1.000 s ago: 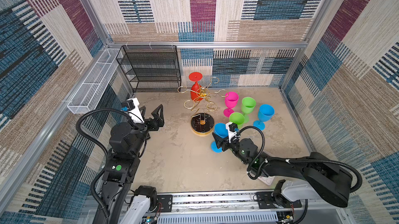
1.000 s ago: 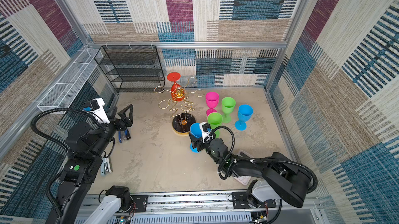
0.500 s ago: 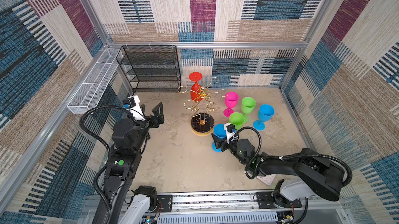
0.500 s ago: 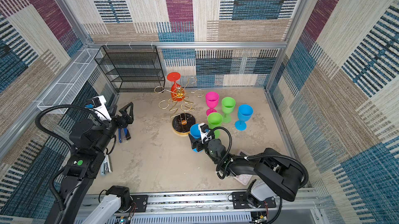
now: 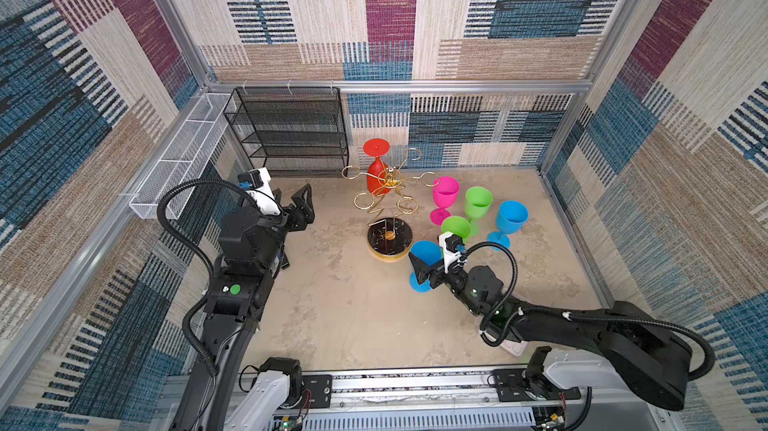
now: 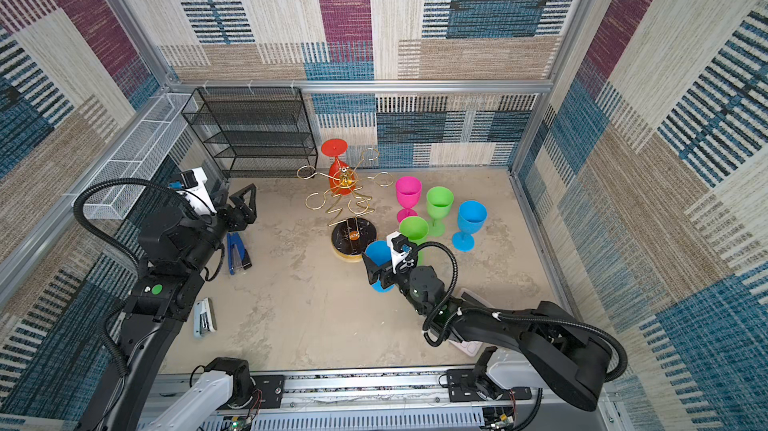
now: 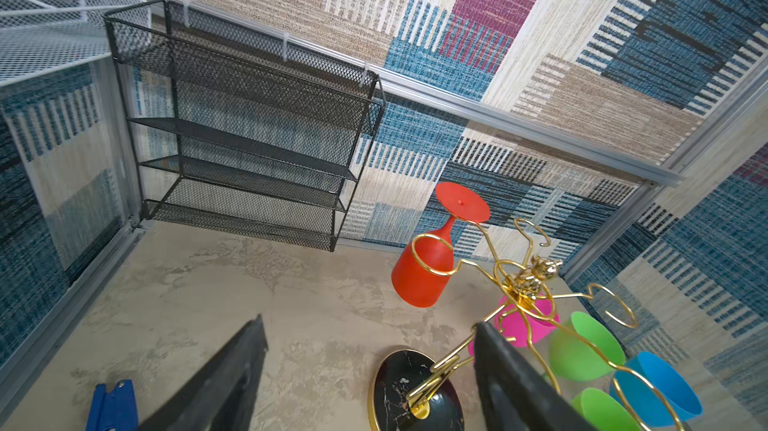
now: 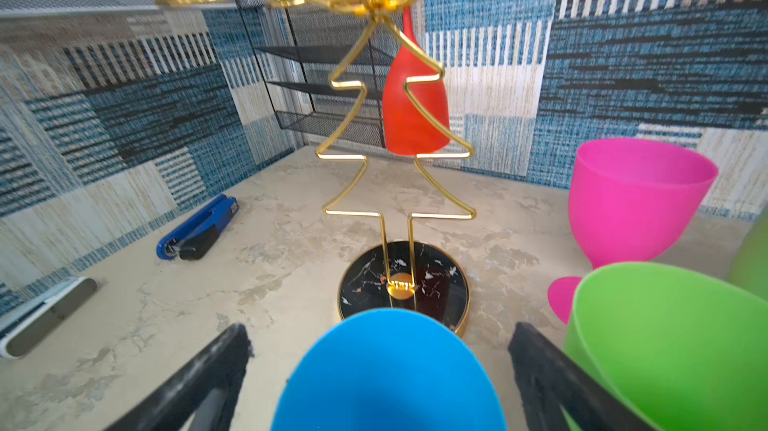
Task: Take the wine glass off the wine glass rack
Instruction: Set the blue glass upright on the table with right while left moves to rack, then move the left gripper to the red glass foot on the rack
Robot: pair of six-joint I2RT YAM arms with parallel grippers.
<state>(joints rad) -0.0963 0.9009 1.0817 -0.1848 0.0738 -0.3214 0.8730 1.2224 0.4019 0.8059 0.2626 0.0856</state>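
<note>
A gold wire wine glass rack (image 5: 395, 242) on a round black gold-rimmed base is seen standing well clear of the back edge of the mottled beige bench (image 5: 353, 316), about midway along it. A red plastic wine glass (image 5: 374, 181) is hung upside down in a looped arm on the rack's rear side, foot uppermost. The left claw (image 7: 368, 325) is held wide open and empty toward the left edge, apart from the rack. The right claw (image 8: 380, 329) is spread wide either side of an upright blue plastic goblet (image 5: 428, 250) just in front of the base, with a gap visible at each jaw, so nothing is gripped
</note>
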